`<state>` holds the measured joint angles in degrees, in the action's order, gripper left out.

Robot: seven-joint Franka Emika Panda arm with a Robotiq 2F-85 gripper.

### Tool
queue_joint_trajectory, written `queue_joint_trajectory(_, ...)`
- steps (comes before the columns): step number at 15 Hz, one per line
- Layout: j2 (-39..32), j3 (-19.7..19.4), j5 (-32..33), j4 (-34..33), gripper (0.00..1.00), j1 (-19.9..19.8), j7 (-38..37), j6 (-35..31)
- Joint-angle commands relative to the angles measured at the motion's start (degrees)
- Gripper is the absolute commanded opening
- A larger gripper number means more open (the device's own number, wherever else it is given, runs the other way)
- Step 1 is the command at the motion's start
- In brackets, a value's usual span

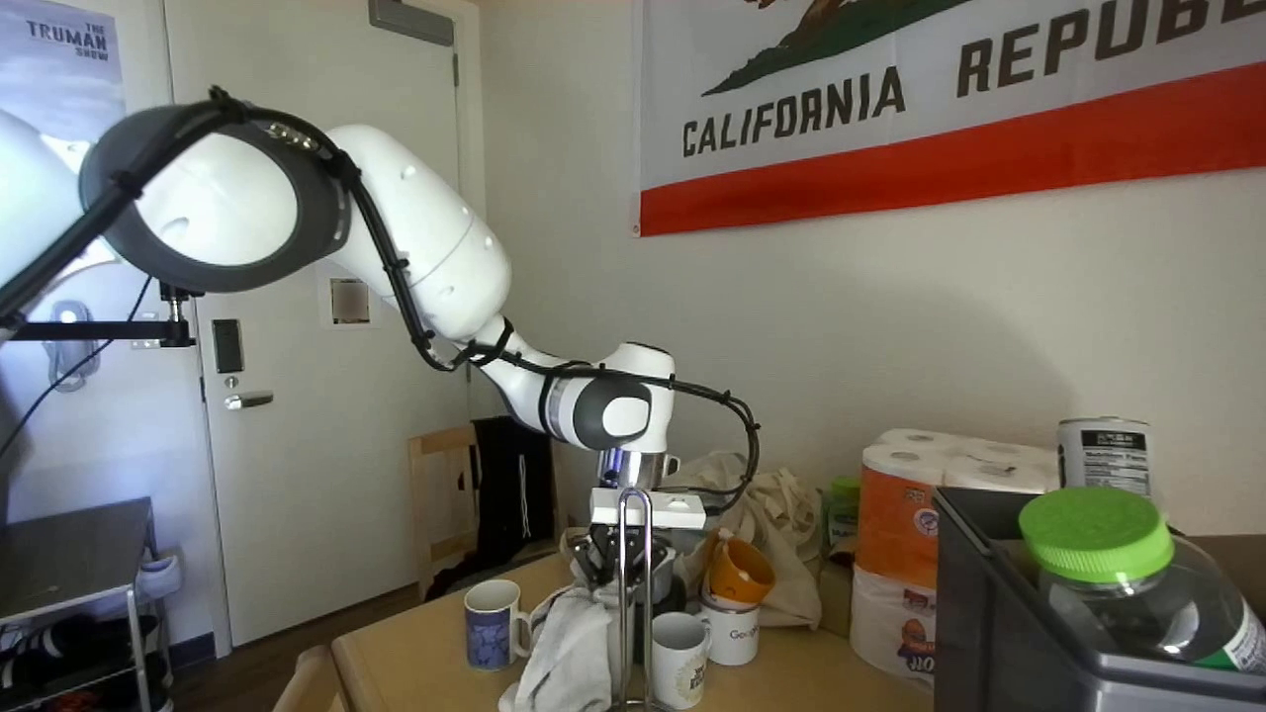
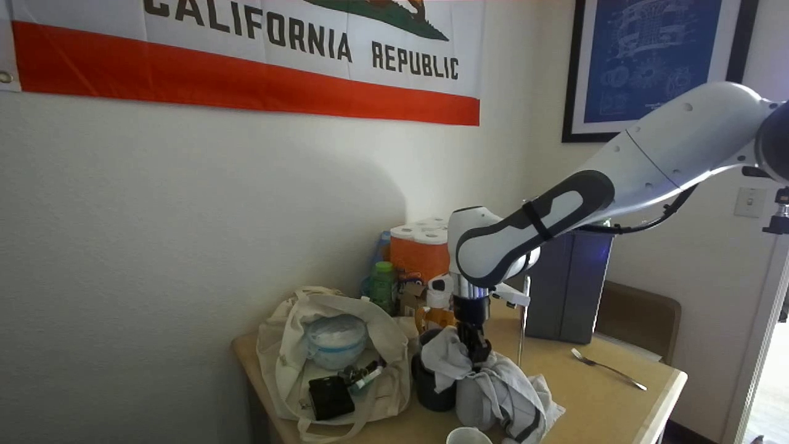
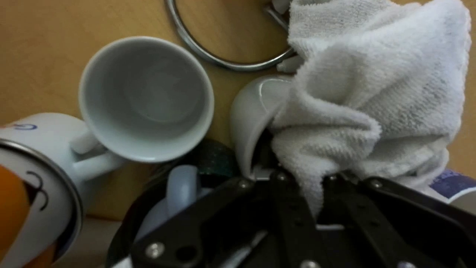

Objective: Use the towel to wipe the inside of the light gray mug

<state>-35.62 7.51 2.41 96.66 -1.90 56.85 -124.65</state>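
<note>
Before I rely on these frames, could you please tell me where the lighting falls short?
Wrist view: the gripper is dark against the pale towel, and the opening of the light gray mug looks too dark to see into; both exterior views: a soft shadow lies on the wall; in an exterior view, a bright strip at the right edge looks washed out.

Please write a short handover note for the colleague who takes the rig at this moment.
Tool: shut on the towel, at the mouth of the light gray mug.
Towel: one fold pinched in the tool; the loose part hangs over the mug and beside it.
Mug: on the table, partly hidden under the towel.
Done: towel gripped and at the mug.
Left: most likely letting go of the towel; how deep the towel reaches, and whether any wiping is finished, I cannot tell.
</note>
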Motion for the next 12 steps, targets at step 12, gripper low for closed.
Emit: queue_joint_trajectory(12, 2.2, 0.1, -6.8, -16.7, 0.03, -3.5, 4.3, 14.4)
